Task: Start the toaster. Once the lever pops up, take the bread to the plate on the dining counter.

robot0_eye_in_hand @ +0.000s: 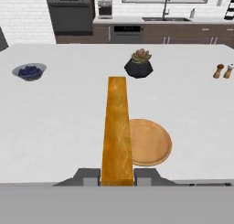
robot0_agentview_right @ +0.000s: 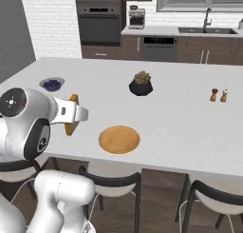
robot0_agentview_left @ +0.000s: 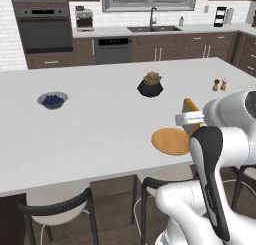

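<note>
My gripper (robot0_eye_in_hand: 117, 175) is shut on the bread (robot0_eye_in_hand: 117, 127), a golden-crusted slice held edge-on that points out over the dining counter (robot0_eye_in_hand: 64, 122). The round orange-tan plate (robot0_eye_in_hand: 148, 141) lies on the counter just right of the slice, near the front edge. From the left base view the bread (robot0_agentview_left: 190, 109) sticks up from the gripper (robot0_agentview_left: 189, 119) beside the plate (robot0_agentview_left: 170, 141). In the right base view the gripper (robot0_agentview_right: 76, 113) carries the bread (robot0_agentview_right: 69, 128) left of the plate (robot0_agentview_right: 119, 139). The toaster and its lever are out of view.
A grey bowl of blueberries (robot0_agentview_left: 52, 100) sits far left on the counter. A dark potted succulent (robot0_agentview_left: 150, 85) stands mid-counter, and salt and pepper shakers (robot0_agentview_left: 219, 84) to the right. Dark chairs (robot0_agentview_left: 55, 209) stand along the near edge. Oven and sink line the back wall.
</note>
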Available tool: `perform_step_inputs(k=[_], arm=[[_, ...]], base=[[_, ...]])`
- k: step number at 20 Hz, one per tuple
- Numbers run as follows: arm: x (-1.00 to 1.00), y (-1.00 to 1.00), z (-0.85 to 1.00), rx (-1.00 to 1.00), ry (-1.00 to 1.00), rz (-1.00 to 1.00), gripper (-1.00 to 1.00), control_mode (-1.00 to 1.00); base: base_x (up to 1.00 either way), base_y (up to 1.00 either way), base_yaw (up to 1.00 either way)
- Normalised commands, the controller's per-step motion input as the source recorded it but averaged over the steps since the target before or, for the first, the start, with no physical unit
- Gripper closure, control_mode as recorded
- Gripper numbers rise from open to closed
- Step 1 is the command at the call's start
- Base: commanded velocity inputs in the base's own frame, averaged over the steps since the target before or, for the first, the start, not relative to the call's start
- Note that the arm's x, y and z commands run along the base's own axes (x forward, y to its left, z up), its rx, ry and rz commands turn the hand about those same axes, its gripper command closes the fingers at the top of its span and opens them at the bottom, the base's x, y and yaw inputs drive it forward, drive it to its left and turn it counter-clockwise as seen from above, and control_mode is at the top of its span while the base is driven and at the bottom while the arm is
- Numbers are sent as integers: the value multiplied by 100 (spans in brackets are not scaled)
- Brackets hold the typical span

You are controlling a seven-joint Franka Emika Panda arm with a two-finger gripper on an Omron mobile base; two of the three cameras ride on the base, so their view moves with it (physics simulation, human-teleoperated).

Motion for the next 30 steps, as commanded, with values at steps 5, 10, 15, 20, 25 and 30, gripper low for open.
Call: perform_step_inputs(k=[5, 10, 15, 20, 25, 30], arm=[[23, -23, -17, 4, 0, 0, 100, -100], [68, -82, -41, 24, 0, 4, 100, -100], [64, -54, -66, 25, 4, 9, 100, -100], [60, -4, -65, 14, 9, 3, 100, -100], [39, 1, -38, 5, 9, 0, 100, -100], [37, 3, -22, 1, 7, 0, 100, -100]], base=[[13, -10, 0], [0, 0, 0], [0, 0, 0], [0, 0, 0], [0, 0, 0], [0, 0, 0]])
